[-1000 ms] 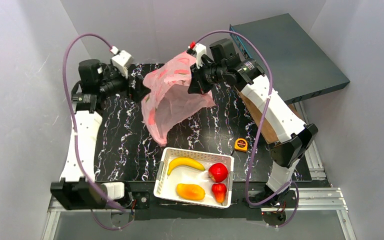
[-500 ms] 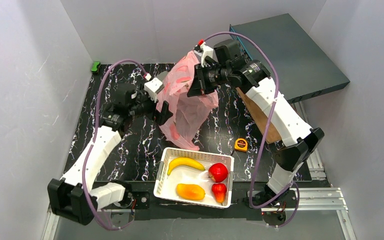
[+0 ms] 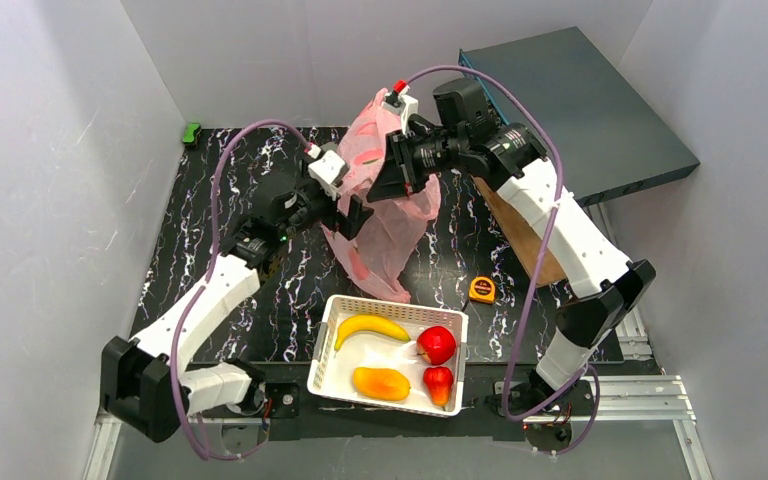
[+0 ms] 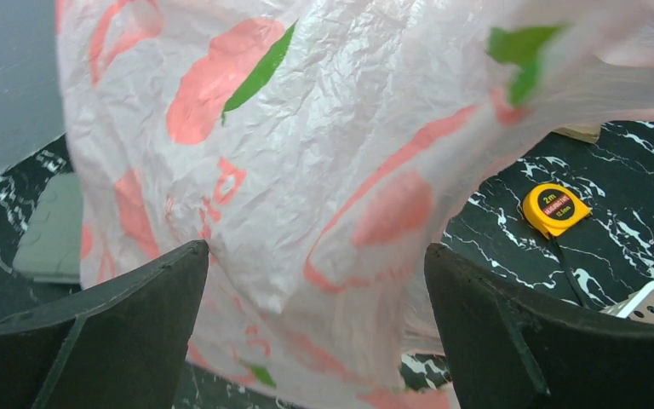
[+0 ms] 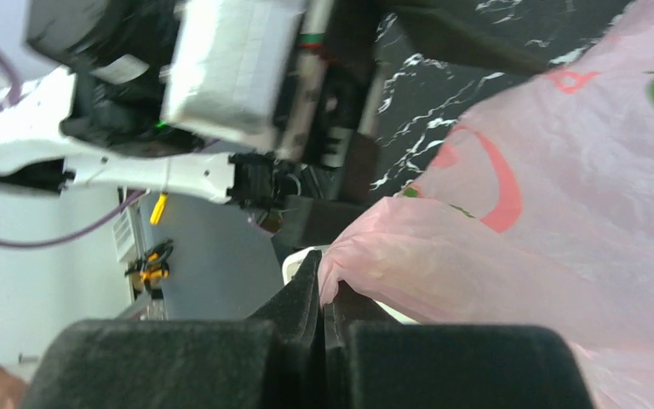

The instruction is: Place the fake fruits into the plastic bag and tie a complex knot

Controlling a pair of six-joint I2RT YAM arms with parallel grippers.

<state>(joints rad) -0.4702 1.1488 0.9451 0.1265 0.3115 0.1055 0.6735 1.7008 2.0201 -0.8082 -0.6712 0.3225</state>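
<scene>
The top view looks down from above and behind the arm bases, holding the whole table (image 3: 290, 290); the left wrist view sits close behind the left gripper (image 4: 315, 273), facing right and slightly near, past the plastic bag (image 4: 306, 153) to the tape measure (image 4: 555, 209); the right wrist view, rolled sideways, looks left along the right gripper (image 5: 324, 315) at the left arm (image 5: 153, 175); all three share the plastic bag.
</scene>
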